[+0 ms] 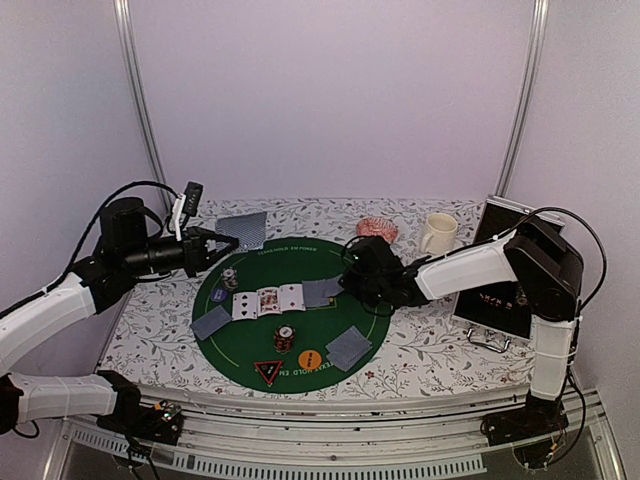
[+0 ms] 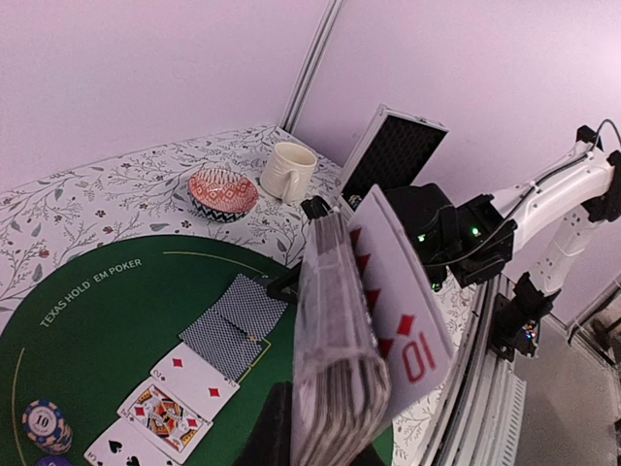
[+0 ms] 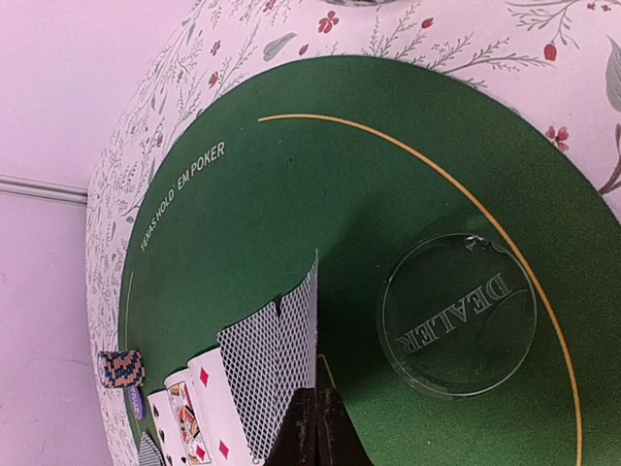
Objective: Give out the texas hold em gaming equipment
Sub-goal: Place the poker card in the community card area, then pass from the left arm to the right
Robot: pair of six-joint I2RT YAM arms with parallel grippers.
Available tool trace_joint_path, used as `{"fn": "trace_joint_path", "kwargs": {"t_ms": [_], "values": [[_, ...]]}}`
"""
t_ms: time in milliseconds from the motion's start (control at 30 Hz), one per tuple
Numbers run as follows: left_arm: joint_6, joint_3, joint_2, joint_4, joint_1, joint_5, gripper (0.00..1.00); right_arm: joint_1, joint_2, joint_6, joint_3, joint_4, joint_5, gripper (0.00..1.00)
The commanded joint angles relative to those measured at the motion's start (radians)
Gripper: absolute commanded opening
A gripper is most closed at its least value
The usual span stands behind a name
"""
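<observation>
My left gripper (image 1: 212,250) hovers over the mat's far left, shut on a thick deck of playing cards (image 2: 335,369) with a ten of diamonds (image 2: 403,311) on its face. My right gripper (image 3: 325,413) is down on the round green mat (image 1: 300,265), its jaws pinched shut on the corner of a grey-blue-backed card (image 3: 286,340) whose right edge lifts. Left of it lie three face-up cards (image 1: 265,300). More face-down cards (image 1: 211,322) (image 1: 349,347), chip stacks (image 1: 230,278) (image 1: 285,338), an orange button (image 1: 309,357) and a triangular marker (image 1: 268,372) rest on the mat.
A clear DEALER disc (image 3: 456,316) lies just right of my right gripper. A pink-patterned bowl (image 1: 377,228) and cream mug (image 1: 437,232) stand behind the mat. An open black case (image 1: 505,265) sits at the right edge, by the right arm.
</observation>
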Motion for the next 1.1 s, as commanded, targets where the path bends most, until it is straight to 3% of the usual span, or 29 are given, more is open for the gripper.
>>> {"fn": "trace_joint_path", "kwargs": {"t_ms": [0,100,167,233,567,700,767,833,933,1000,1067], "values": [[0.007,0.025,-0.026,0.013,0.006,0.013,0.0,-0.012,-0.031,-0.031,0.015,-0.019,-0.017,0.02],[0.007,0.025,-0.025,0.012,0.006,0.012,0.0,-0.013,-0.03,-0.029,0.014,-0.02,-0.017,0.09],[0.007,0.025,-0.025,0.013,0.005,0.012,0.0,-0.015,-0.031,-0.027,0.015,-0.022,-0.016,0.24],[0.008,0.025,-0.026,0.013,0.006,0.013,0.0,-0.016,-0.033,-0.028,0.015,-0.022,-0.013,0.31],[0.009,0.025,-0.014,0.014,0.005,0.013,0.0,-0.024,-0.071,-0.054,0.004,-0.033,0.017,0.41],[0.013,0.025,-0.009,0.014,0.006,0.019,0.0,-0.011,-0.155,-0.232,-0.021,0.08,0.074,0.45],[0.014,0.025,-0.009,0.016,0.005,0.022,0.0,0.028,-0.223,-0.515,-0.054,0.253,0.09,0.51],[0.016,0.025,-0.009,0.02,0.005,0.034,0.0,0.061,-0.275,-0.882,-0.08,0.431,-0.039,0.62],[0.016,0.02,-0.011,0.04,0.004,0.075,0.0,0.074,-0.345,-1.248,-0.071,0.424,-0.411,0.68],[0.013,0.015,-0.013,0.062,0.004,0.12,0.0,0.075,-0.384,-1.336,-0.064,0.393,-0.669,0.74],[0.007,0.009,-0.02,0.09,0.0,0.178,0.0,0.079,-0.397,-1.37,-0.024,0.342,-0.81,0.76]]}}
